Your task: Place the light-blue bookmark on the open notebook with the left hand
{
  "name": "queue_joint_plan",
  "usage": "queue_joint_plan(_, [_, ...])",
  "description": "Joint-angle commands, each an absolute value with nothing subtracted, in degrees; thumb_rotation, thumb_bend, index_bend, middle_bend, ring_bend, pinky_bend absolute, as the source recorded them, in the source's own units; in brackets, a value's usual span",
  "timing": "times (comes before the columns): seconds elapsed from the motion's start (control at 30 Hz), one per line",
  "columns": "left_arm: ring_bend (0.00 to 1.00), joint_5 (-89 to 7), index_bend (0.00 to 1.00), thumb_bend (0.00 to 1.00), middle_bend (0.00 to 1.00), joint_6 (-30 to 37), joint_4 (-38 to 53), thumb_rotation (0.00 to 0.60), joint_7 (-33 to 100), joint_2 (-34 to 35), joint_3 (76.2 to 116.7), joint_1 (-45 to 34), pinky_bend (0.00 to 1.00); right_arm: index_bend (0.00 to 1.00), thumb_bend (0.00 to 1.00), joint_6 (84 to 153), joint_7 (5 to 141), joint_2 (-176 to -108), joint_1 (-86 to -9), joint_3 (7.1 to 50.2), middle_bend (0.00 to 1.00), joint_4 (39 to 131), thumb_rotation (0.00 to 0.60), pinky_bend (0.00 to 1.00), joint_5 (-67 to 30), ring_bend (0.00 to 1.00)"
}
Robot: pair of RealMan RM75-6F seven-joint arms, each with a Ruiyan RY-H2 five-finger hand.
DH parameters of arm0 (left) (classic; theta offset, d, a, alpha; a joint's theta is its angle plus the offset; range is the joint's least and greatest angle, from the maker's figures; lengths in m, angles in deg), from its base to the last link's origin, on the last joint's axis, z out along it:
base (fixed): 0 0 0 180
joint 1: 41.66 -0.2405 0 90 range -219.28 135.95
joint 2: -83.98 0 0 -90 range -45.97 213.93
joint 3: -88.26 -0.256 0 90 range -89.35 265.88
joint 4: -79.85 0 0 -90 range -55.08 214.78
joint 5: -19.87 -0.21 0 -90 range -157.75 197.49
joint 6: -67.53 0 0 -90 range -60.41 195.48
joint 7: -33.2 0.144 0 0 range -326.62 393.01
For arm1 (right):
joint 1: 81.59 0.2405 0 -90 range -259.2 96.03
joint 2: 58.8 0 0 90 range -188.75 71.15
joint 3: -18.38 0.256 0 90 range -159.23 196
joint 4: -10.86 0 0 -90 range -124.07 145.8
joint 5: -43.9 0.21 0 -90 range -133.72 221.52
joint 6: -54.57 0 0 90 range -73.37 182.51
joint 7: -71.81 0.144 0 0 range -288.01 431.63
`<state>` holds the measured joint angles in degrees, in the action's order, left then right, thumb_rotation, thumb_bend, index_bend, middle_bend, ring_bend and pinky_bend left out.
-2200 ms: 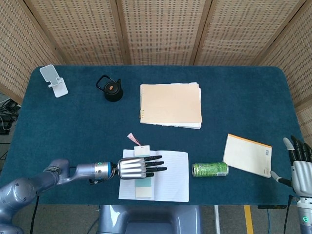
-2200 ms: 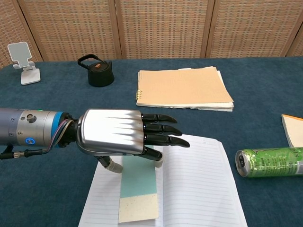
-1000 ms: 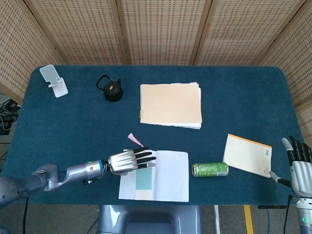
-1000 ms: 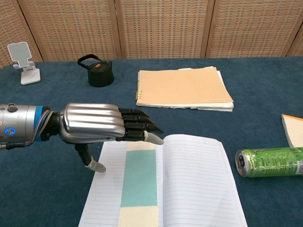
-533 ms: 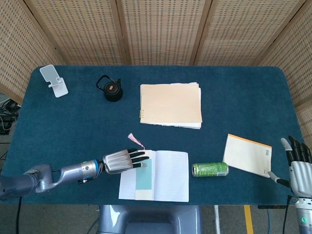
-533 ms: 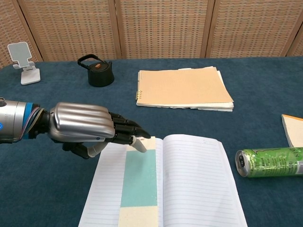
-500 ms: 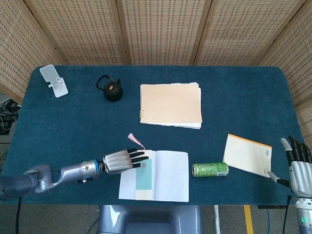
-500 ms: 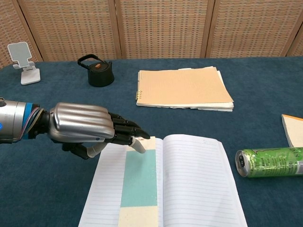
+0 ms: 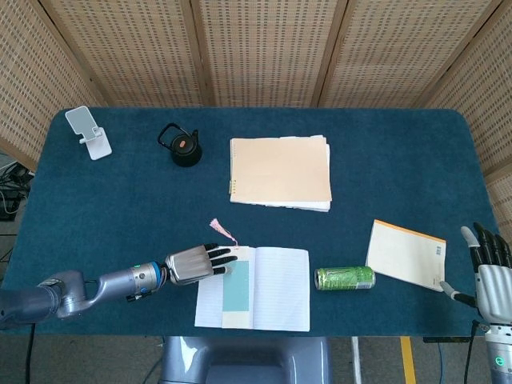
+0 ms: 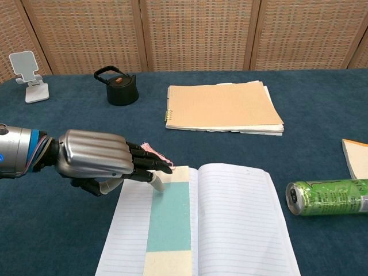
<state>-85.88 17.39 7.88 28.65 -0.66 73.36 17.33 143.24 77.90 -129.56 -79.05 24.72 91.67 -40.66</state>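
Note:
The light-blue bookmark point(image 9: 236, 286) point(image 10: 170, 215) lies flat on the left page of the open notebook point(image 9: 276, 288) point(image 10: 236, 218), its pink tassel point(image 9: 221, 230) point(image 10: 154, 151) trailing onto the cloth beyond the page's top. My left hand point(image 9: 190, 265) point(image 10: 95, 155) is down at the notebook's upper-left corner, fingers touching the bookmark's top end and holding nothing. My right hand point(image 9: 490, 268) is held up at the table's right front corner in the head view, fingers spread and empty.
A green can point(image 9: 345, 278) point(image 10: 330, 197) lies on its side right of the notebook. A tan folder point(image 9: 280, 171) point(image 10: 221, 107), black kettle point(image 9: 183, 146) point(image 10: 118, 86), white phone stand point(image 9: 89, 132) point(image 10: 27, 76) and an orange-edged pad point(image 9: 406, 254) sit on the blue table point(image 9: 120, 208).
My left hand has drawn back leftward, fingers still on the notebook, uncovering the bookmark that stays on the page. The tassel now shows past the fingers. The right hand has not moved.

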Motion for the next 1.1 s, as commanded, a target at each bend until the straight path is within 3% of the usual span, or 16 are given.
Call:
queue_joint_plan(0.03, [0.00, -85.09, 0.16, 1.00, 0.00, 18.23, 8.28, 0.600, 29.04, -0.92, 73.91, 17.10, 0.16, 0.03, 0.12, 143.22, 77.88, -129.57, -79.05, 24.73, 0.00, 91.65, 0.600, 0.00, -40.63, 0.00])
queue_joint_plan(1.1, [0.00, -84.90, 0.16, 1.00, 0.00, 21.15, 9.67, 0.600, 33.74, -4.29, 76.42, 18.29, 0.16, 0.03, 0.12, 143.37, 78.20, -129.65, -79.07, 24.97, 0.00, 91.38, 0.600, 0.00, -40.40, 0.00])
